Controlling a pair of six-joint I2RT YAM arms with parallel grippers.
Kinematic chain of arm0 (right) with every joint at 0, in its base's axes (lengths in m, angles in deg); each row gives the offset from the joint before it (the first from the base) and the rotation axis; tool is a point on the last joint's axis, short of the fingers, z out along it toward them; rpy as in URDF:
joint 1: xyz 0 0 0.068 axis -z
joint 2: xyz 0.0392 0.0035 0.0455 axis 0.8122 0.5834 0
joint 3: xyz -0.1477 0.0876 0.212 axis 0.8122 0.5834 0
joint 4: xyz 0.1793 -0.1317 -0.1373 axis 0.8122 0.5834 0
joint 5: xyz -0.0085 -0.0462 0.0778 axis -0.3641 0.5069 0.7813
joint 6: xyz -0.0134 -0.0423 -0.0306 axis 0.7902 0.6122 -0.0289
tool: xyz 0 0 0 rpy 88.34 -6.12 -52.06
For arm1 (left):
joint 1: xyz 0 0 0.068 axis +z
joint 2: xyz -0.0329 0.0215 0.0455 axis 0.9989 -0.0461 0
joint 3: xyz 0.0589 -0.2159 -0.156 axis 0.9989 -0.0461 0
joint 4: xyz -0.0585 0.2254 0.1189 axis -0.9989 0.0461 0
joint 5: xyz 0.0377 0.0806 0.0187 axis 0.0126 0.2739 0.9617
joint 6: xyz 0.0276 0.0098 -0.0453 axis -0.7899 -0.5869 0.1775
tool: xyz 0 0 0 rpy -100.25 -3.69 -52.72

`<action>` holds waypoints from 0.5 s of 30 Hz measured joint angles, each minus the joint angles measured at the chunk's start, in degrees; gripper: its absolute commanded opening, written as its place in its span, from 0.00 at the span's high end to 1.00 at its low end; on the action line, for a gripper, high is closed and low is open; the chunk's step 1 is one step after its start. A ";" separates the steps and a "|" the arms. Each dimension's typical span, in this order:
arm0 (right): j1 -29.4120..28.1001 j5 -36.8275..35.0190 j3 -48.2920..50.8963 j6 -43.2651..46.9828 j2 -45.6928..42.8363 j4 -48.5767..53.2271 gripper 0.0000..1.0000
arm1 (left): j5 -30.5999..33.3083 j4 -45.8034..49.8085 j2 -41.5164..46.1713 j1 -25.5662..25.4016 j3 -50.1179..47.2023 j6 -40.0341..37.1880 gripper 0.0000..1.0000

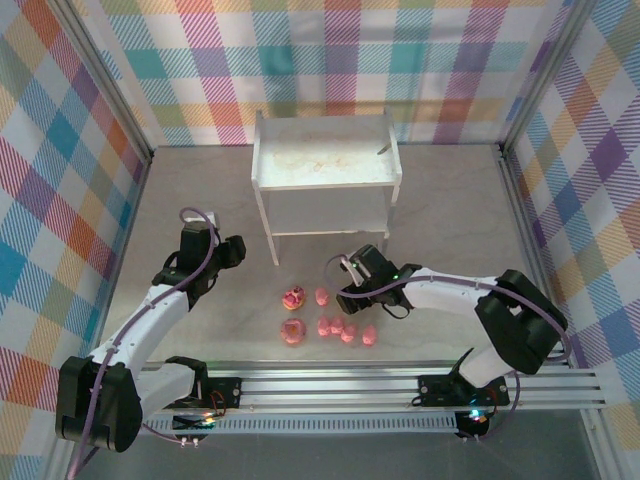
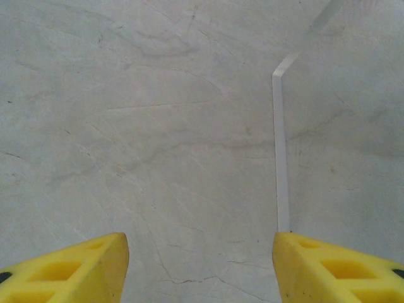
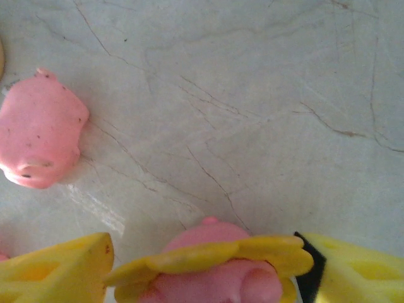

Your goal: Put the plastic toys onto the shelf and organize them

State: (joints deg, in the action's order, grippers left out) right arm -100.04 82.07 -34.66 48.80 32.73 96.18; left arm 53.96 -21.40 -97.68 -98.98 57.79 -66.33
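Pig (image 3: 208, 235), frame bottom, between right gripper (image 3: 203, 262) fingers; clamped or not, unclear. Centre before lifting. Left gripper (image 2: 202, 265) spread, empty.

Pink toys (image 1: 324, 326), white shelf (image 1: 325, 165), grey veined tabletop (image 1: 450, 220) — yellow claw fingers (image 2: 63, 271) (walls (image 1: 60, 150) in pastel rainbow plaid)

Pale marbled table (image 1: 450, 220), white two-tier shelf (image 1: 322, 165) standing toward the back, small pink toys (image 1: 324, 326) clustered in front

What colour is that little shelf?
The small two-tier shelf is white; clearest from the top external view.
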 measured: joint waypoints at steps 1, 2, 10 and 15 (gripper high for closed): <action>0.00 -0.22 0.09 -0.13 -0.24 0.24 0.37 | -0.02 0.00 0.00 0.00 0.00 0.02 0.38; 0.00 -0.33 0.11 -0.17 -0.39 0.42 0.39 | -0.11 -0.02 0.00 0.00 0.00 0.02 0.38; -0.02 -1.14 0.13 -0.17 -0.46 0.44 0.52 | -0.42 -0.02 -0.33 0.00 0.02 0.02 0.39; -0.02 -1.31 0.11 -0.22 -0.48 0.37 0.72 | -0.42 -0.04 -0.42 0.00 0.02 0.02 0.39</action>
State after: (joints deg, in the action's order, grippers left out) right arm -100.06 80.76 -34.55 48.58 32.25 96.56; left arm 53.55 -21.45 -98.09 -98.98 57.82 -66.31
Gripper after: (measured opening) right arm 0.549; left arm 0.611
